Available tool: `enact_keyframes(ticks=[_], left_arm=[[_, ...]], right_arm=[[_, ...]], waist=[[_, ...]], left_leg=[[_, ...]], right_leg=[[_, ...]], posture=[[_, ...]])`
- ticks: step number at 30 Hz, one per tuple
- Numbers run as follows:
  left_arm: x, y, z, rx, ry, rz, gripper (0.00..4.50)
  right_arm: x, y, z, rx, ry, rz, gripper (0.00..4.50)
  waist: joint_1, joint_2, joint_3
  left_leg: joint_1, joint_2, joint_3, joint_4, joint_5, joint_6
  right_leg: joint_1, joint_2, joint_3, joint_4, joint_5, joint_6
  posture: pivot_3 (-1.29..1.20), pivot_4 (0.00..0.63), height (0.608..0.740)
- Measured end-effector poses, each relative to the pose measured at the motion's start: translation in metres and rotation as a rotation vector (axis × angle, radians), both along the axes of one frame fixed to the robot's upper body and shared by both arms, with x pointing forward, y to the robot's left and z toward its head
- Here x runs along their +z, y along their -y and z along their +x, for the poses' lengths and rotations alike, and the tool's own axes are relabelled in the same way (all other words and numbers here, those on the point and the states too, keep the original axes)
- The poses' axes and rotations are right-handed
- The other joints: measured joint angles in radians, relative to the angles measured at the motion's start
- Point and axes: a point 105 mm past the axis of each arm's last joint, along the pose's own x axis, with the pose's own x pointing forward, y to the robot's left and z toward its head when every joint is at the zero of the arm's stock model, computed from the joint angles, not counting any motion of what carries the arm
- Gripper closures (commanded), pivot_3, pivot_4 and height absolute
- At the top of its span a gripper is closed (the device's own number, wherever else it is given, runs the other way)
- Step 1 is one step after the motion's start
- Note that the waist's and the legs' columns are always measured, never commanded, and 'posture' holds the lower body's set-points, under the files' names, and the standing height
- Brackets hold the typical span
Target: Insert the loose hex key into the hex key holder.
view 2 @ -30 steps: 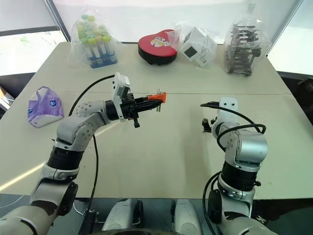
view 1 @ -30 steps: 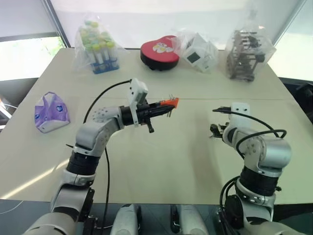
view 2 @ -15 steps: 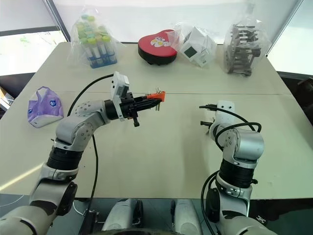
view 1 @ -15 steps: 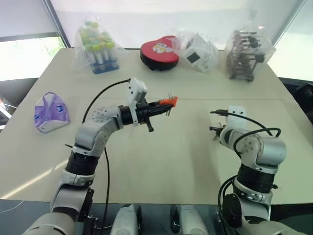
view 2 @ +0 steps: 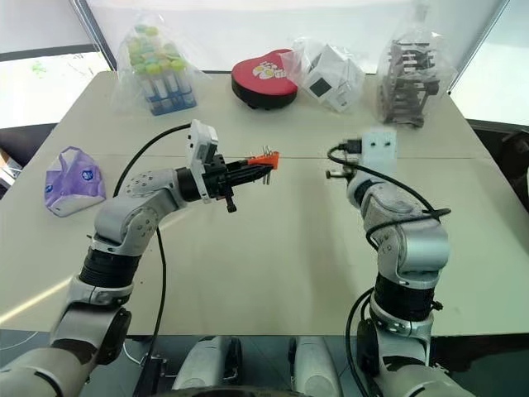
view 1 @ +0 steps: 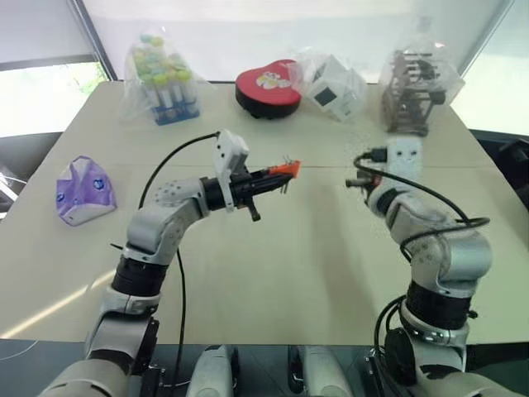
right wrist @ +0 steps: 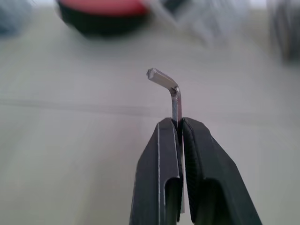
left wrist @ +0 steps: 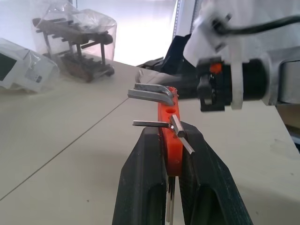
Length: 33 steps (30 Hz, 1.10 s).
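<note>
Loose hex key [right wrist: 174,96], a thin L-shaped steel rod, sits pinched between the black fingers [right wrist: 157,173] of the R gripper [right wrist: 177,123], long leg clamped, short bent leg sticking out past the tips. In the head views the R gripper [view 2: 329,174] is raised above the tabletop [view 1: 297,273] at about 3 o'clock from scene centre, pointing away from the robot.

Hex key holder [left wrist: 169,136], a small orange plastic block w/ several steel keys jutting out, is gripped by the L gripper [left wrist: 168,129], fingers [left wrist: 143,178] shut tight on both flat sides. In the head views the hex key holder [view 1: 283,169] hangs in the air near centre, L gripper [view 1: 277,175] pointing toward 3 o'clock, at the R gripper. The two are near but apart; the L wrist view has the R arm just beyond the block.

Along the far edge, 10 to 2 o'clock: bagged set of capped tubes [view 1: 161,78], red heart-shaped box [view 1: 267,89], bagged white cube [view 1: 335,87], bagged dark rack [view 1: 413,91]. Purple-and-white pouch [view 1: 83,190] lies at 9 o'clock.
</note>
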Motion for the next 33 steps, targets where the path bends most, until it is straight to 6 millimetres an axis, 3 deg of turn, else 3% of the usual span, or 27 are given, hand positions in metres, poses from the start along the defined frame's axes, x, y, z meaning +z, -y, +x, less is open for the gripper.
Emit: enact_keyframes(ticks=[4,9,33], left_arm=[[0.001,0.001,0.003,0.004,0.003,0.002,4.50],[0.007,0.002,0.005,0.004,0.013,0.004,4.50],[0.009,-0.003,0.011,0.039,0.014,0.002,4.50]], right_arm=[[0.023,-0.051,-0.020,0.331,0.284,0.065,4.49],[0.034,-0.079,-0.034,0.507,0.414,0.270,4.49],[0.023,-0.081,-0.026,0.474,0.466,0.351,4.49]], waist=[[0.001,0.000,0.000],[0.002,0.000,0.000],[0.003,0.000,0.000]], left_leg=[[0.000,0.000,0.000,0.000,0.000,0.000],[0.000,0.000,0.000,0.000,0.000,0.000],[0.000,0.000,0.000,0.001,0.000,0.000]], right_leg=[[0.000,0.000,0.000,0.000,0.000,0.000],[0.000,0.000,0.000,0.000,0.000,0.000],[0.001,0.000,0.000,0.000,0.000,0.000]], posture=[[0.00,0.150,0.740],[0.00,0.150,0.740],[0.00,0.150,0.740]])
